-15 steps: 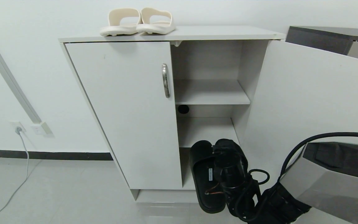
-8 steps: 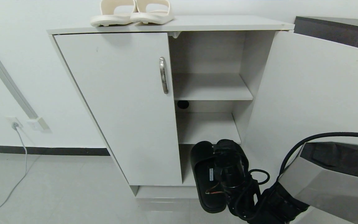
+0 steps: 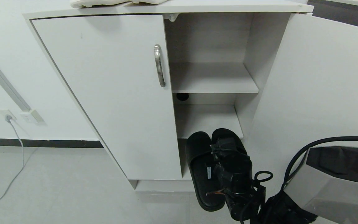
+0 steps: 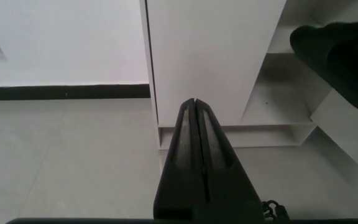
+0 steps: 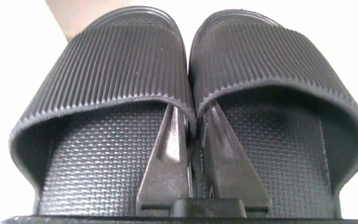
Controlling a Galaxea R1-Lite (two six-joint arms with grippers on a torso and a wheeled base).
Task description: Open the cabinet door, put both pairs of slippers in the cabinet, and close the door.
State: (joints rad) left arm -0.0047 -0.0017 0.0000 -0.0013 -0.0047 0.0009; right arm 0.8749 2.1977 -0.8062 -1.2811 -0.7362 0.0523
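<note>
**Camera closes in, black pair nears the open cabinet**

The whole head view has shifted. The cabinet (image 3: 197,7) sits higher and bigger in frame than a second ago, so that is the camera moving, not the furniture. The cream slippers (image 3: 95,3) on top are now just a sliver at the upper edge.

The right door (image 3: 315,77) stands wide open at right, and the left door (image 3: 104,87) is shut.

The right hand (image 5: 193,155) is clamped on the black slippers (image 3: 202,168), pinching their inner straps together, at bottom centre. The toes now overlap the front edge of the lower shelf (image 3: 204,119), a little more than before. I judge the pair is about to go in, but which compartment is unclear.

The left hand (image 4: 194,124) is closed on nothing, low over the floor in front of the cabinet.

The cream pair and closing the door are not yet done.
</note>
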